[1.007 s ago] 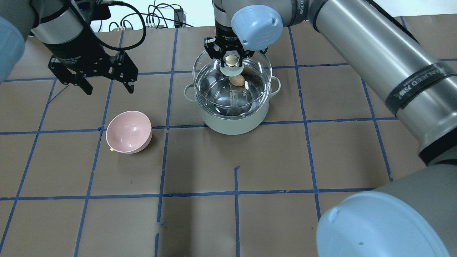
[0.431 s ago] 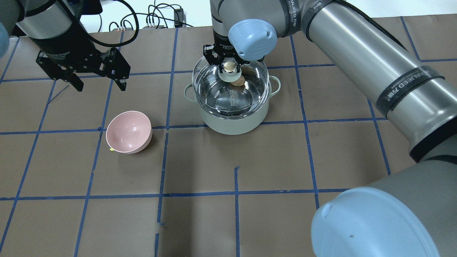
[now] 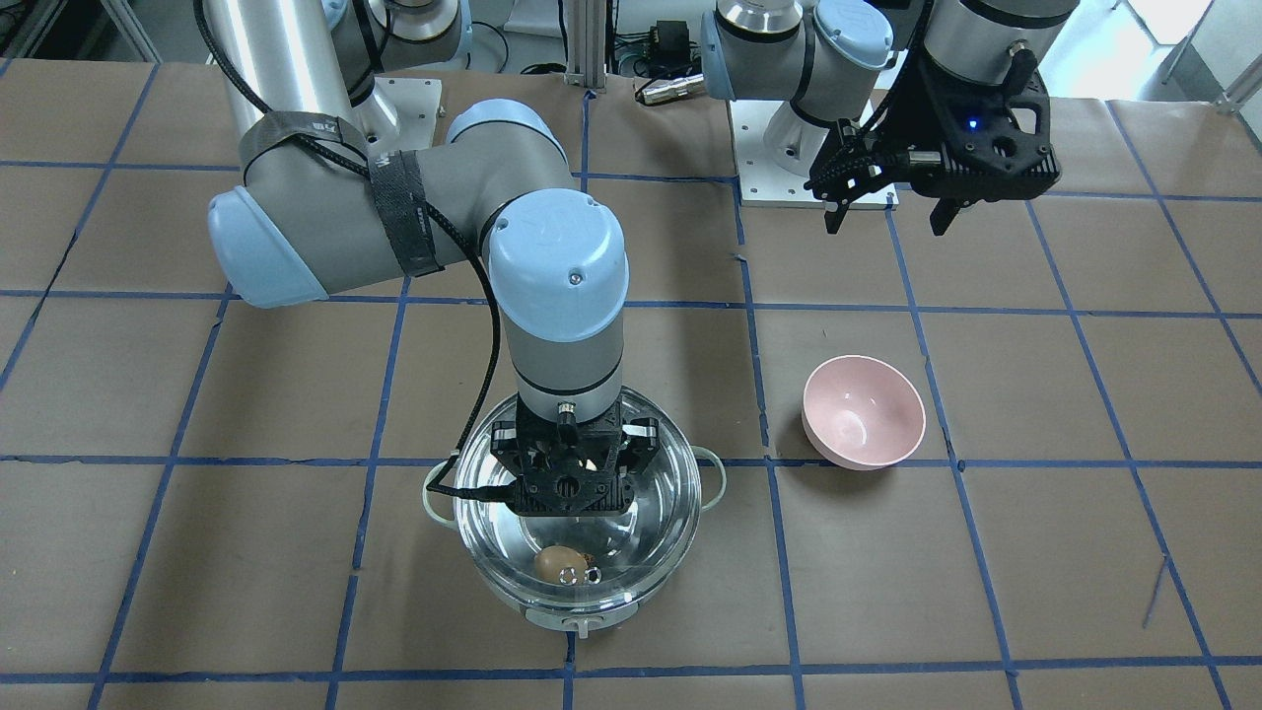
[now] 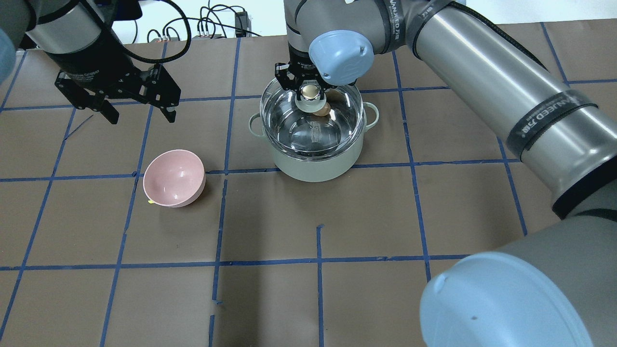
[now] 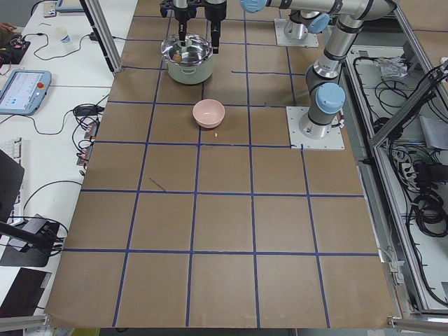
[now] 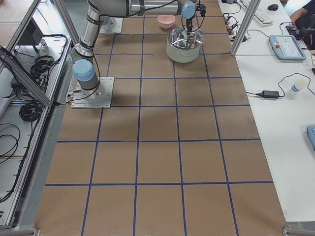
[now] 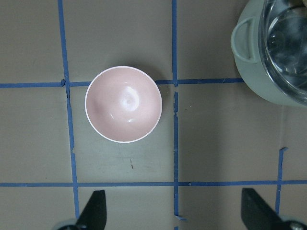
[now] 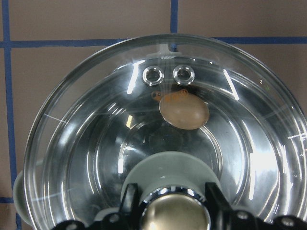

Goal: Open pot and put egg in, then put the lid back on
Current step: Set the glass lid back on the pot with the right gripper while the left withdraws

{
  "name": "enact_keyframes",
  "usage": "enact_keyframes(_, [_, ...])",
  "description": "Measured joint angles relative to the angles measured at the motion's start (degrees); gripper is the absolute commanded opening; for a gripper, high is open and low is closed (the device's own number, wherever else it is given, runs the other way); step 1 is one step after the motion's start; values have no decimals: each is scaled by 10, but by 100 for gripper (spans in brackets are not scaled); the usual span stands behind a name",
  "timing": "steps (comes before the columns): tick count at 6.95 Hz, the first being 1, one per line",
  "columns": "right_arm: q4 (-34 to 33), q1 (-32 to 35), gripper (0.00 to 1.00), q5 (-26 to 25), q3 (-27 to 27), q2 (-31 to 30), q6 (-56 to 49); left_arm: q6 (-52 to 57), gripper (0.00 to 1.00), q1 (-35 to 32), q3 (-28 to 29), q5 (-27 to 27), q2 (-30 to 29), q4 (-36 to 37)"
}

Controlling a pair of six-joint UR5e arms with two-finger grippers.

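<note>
Pot (image 4: 313,166) is standing toward the far middle of the counter (image 4: 337,231), a brown surface that blue tape lines are dividing into squares.

Starting from the left of the overhead view, the left tool (image 4: 142,116) is hanging above the counter. Its fingers (image 7: 95,212) are spread wide, with nothing between them. Its wrist camera is looking straight down on the pink bowl (image 4: 174,178). That bowl is sitting upright beside a crossing of tape lines, well apart from the pot and to its left.

Moving right, the pot is showing its mint-green body and a loop handle on each side. The lid (image 4: 344,120) is covering its mouth. I cannot tell whether the glass rim is resting on the pot or hovering just above it.

Through the glass, the egg (image 4: 322,110) is lying on the pot's steel bottom, toward the side away from the robot. In the right wrist view it is showing just beside the lid's two vent rings (image 8: 183,74).

The right tool (image 4: 310,91) is pointing straight down over the lid and clenching its knob (image 8: 168,172), one finger on each side of the shiny cap. The right arm is reaching in from the right edge.
</note>
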Motion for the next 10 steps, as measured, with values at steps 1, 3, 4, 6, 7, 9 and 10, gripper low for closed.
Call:
enact_keyframes(1, [0, 0, 4, 0, 4, -1, -3, 0, 100, 0, -1, 0, 0, 0])
enact_keyframes(3, [0, 0, 4, -1, 9, -2, -4, -1, 100, 0, -1, -1, 0, 1])
enact_keyframes(4, [0, 1, 4, -1, 10, -2, -4, -1, 100, 1, -1, -1, 0, 1])
enact_keyframes(6, [1, 1, 4, 0, 11, -3, -4, -1, 100, 1, 0, -1, 0, 1])
enact_keyframes(7, [4, 1, 4, 0, 12, -4, -4, -1, 100, 1, 0, -1, 0, 1])
enact_keyframes(9, [11, 2, 4, 0, 12, -5, -7, -2, 100, 0, 0, -1, 0, 1])
enact_keyframes(10, [15, 2, 4, 0, 13, -5, -9, -2, 100, -1, 0, -1, 0, 1])
